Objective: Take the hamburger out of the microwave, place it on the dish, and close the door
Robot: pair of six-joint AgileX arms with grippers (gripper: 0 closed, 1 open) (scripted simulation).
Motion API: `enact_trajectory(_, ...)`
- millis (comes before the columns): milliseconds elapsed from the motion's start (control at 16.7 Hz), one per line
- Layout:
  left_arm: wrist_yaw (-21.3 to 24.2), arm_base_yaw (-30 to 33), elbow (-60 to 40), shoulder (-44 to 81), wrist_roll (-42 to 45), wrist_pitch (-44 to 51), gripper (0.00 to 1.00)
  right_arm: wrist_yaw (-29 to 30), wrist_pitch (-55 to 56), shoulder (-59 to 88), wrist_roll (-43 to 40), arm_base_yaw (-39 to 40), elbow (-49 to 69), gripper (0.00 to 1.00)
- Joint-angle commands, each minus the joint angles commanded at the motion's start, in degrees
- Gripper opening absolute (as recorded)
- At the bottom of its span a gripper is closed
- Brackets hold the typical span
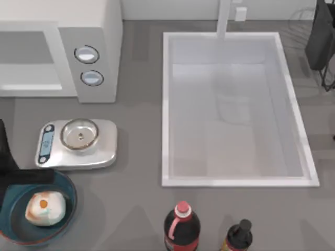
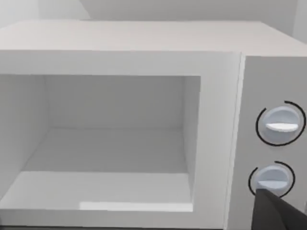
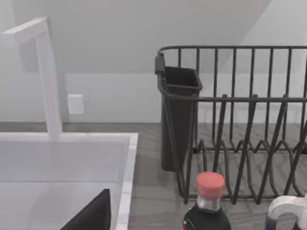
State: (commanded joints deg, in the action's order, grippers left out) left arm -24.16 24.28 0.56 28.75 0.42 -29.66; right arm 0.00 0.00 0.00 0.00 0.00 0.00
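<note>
Hamburger (image 1: 45, 207) resting in the dish (image 1: 13, 230) at the table's front left, your left arm (image 1: 10, 167) just behind it, jaw state cannot be told, microwave (image 1: 99, 31) standing open and empty.

The microwave (image 1: 57, 49) stands at the table's far left corner, its cavity (image 2: 115, 143) open, with two dials (image 1: 87, 54) one before the other on the panel at its right. Before it sits a scale (image 1: 76, 149) with a small bowl (image 1: 79, 134) on top. Nearer still, at the left edge, the dish (image 1: 65, 185) holds the hamburger (image 1: 46, 208). The sink (image 1: 235, 180) is set into the table to the right of the microwave and scale, with the faucet (image 1: 224, 18) at its far rim. Two bottles (image 1: 181, 227) stand side by side before the sink. A rack (image 3: 240, 124) stands at the far right corner, a cup holder (image 3: 178, 115) hung on its side toward the sink.
</note>
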Motion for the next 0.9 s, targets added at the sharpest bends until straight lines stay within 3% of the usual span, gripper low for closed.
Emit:
enact_trajectory(480,-1.3,1.2,-0.1,4.0,0.1,-4.0,0.00,0.0,0.0,0.0,0.0,0.0,0.0,1.00)
enact_trajectory(900,-0.8,0.9,-1.3,17.1,0.2,-15.8,0.00,0.0,0.0,0.0,0.0,0.0,0.0,1.00)
